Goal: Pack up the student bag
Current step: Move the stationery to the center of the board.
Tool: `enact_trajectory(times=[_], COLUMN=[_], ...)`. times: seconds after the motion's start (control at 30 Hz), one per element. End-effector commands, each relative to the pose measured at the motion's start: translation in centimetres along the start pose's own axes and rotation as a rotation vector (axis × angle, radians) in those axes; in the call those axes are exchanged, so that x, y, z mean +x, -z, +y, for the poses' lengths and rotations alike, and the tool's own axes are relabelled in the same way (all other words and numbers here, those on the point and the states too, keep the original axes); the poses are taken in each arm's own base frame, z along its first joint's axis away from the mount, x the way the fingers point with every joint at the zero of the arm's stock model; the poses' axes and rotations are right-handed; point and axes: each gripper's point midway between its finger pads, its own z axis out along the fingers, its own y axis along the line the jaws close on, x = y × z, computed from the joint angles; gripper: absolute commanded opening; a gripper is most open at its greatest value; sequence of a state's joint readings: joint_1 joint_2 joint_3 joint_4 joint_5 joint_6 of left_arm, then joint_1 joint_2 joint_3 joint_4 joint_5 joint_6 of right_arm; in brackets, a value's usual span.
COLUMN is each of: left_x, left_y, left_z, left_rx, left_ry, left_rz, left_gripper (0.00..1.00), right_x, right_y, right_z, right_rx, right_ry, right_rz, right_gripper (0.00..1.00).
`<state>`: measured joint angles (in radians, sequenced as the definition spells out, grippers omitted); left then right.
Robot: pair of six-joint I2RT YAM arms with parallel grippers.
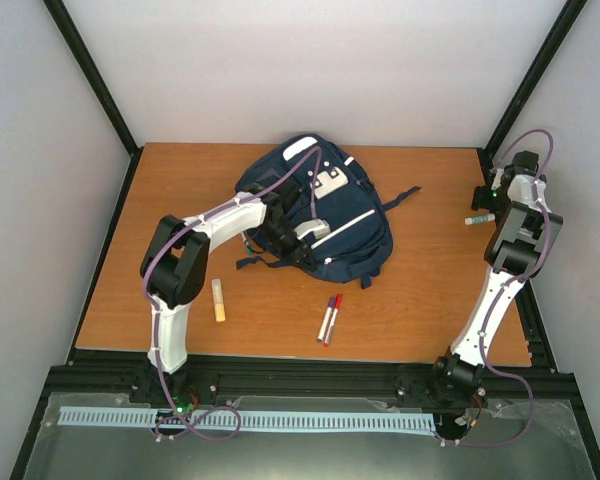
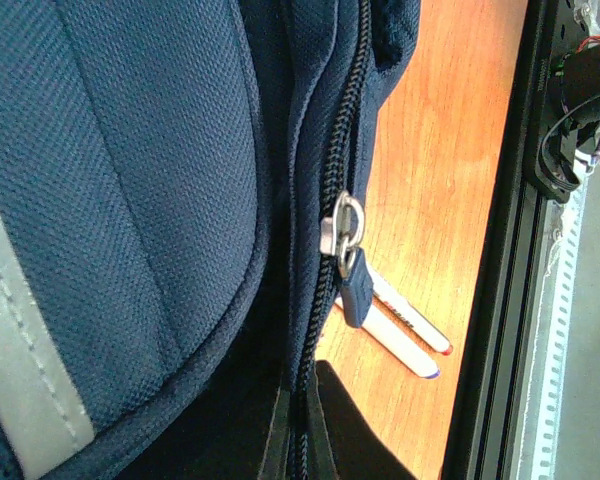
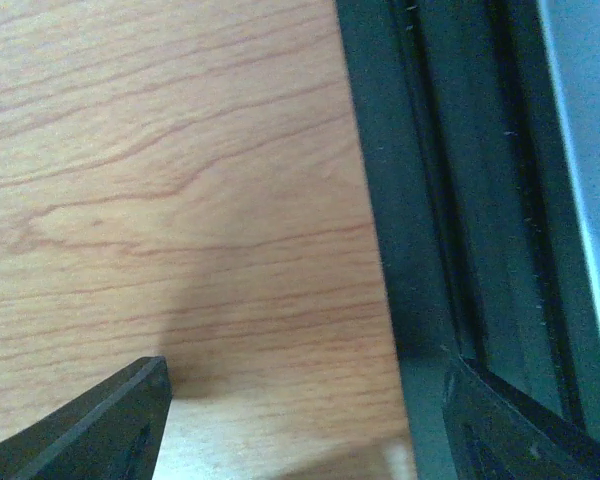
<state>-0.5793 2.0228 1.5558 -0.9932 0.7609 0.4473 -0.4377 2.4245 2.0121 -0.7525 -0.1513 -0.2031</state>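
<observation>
The student bag [image 1: 330, 215], navy with white stripes, lies at the table's middle back. My left gripper [image 1: 300, 248] is at the bag's near left edge. In the left wrist view the bag [image 2: 130, 200] fills the left part of the frame and my left gripper [image 2: 305, 440] is shut on its closed zipper seam, just below the metal zipper pull [image 2: 344, 235] with its blue tab. My right gripper [image 1: 487, 200] is at the far right of the table. In the right wrist view it [image 3: 310, 430] is open over bare wood with nothing between its fingers.
Two white markers [image 1: 330, 318] lie side by side in front of the bag and also show in the left wrist view [image 2: 405, 330]. A cream stick [image 1: 218, 300] lies at the near left. A white stick with a green label [image 1: 477, 219] lies by the right gripper. The black table frame [image 3: 420, 200] runs along the right edge.
</observation>
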Motion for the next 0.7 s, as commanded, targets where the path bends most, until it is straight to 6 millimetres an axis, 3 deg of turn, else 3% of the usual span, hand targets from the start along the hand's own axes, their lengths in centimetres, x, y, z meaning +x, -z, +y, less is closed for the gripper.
enact_trajectory(times=[0.0, 0.27, 0.67], left_x=[-1.0, -0.9, -1.0], left_y=[0.5, 0.2, 0.3], left_z=[-1.4, -1.3, -1.4], left_rx=[0.055, 0.069, 0.069], left_ry=[0.000, 0.019, 0.018], left_rz=[-0.012, -0.015, -0.021], left_gripper=[0.02, 0.03, 0.05], right_x=[1.4, 3.1, 5.9], right_y=[0.5, 1.6, 2.8], right_z=[0.9, 2.2, 2.9], right_rx=[-0.049, -0.104, -0.097], right_ry=[0.005, -0.009, -0.033], right_rz=[0.036, 0.064, 0.099], right_gripper=[0.75, 0.66, 0.63])
